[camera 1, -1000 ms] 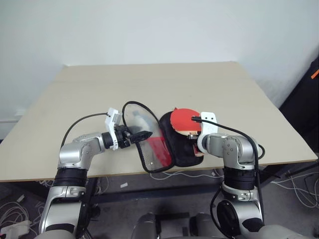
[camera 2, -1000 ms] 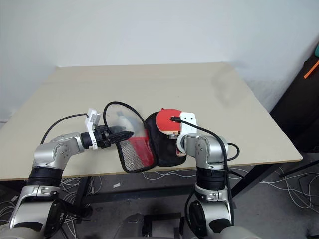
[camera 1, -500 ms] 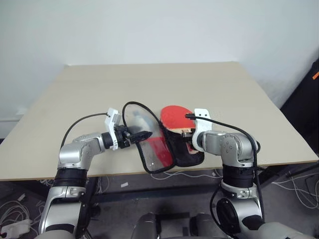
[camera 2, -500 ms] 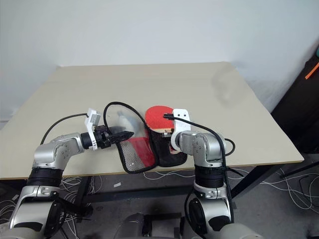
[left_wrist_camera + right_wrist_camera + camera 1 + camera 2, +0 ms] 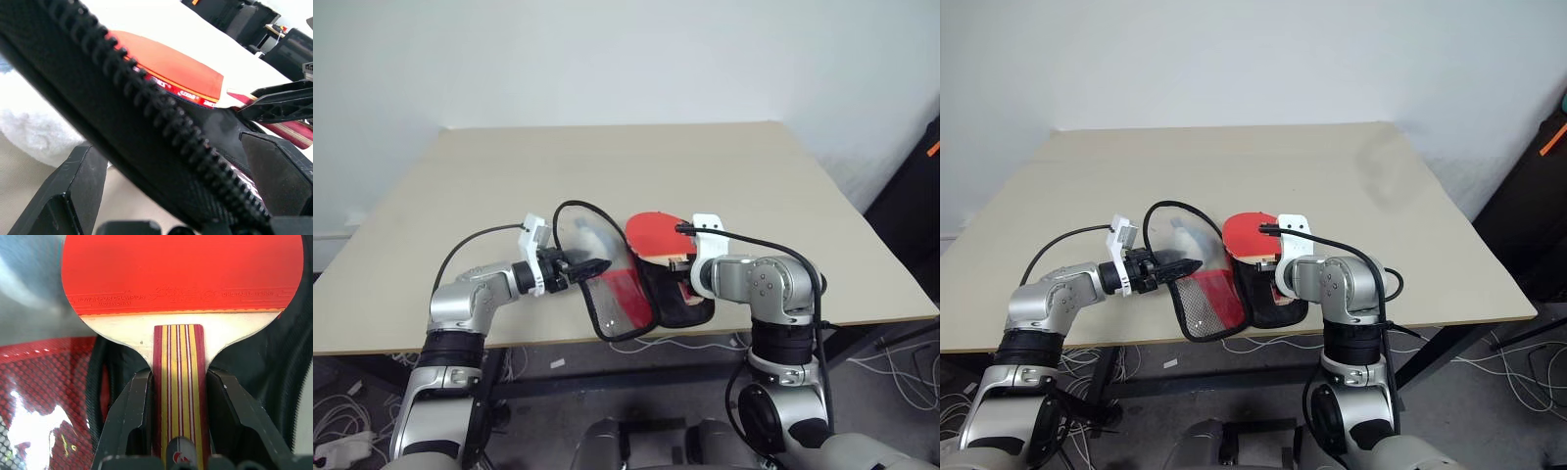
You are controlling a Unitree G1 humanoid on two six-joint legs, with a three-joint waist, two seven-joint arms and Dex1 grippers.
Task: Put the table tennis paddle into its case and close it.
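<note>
Paddle (image 5: 182,274) in my right gripper (image 5: 178,396): the two black fingers are clamped on the striped wooden handle, and the red rubber head points away over the open case (image 5: 674,294). I read dark lettering along the rubber's lower edge, "POWER FOR CHAMPION" on one side and what looks like "DHS TABLE TENNIS" on the other, with a small logo between that I cannot make out. The case lies open at the near edge of the tan table (image 5: 607,166), its black half under the paddle and its clear flap with a red mesh panel to the left. My left gripper (image 5: 595,265) is open at that flap's black zip rim, with the fingers spread wide around it. A white mark on the red panel is unreadable.
</note>
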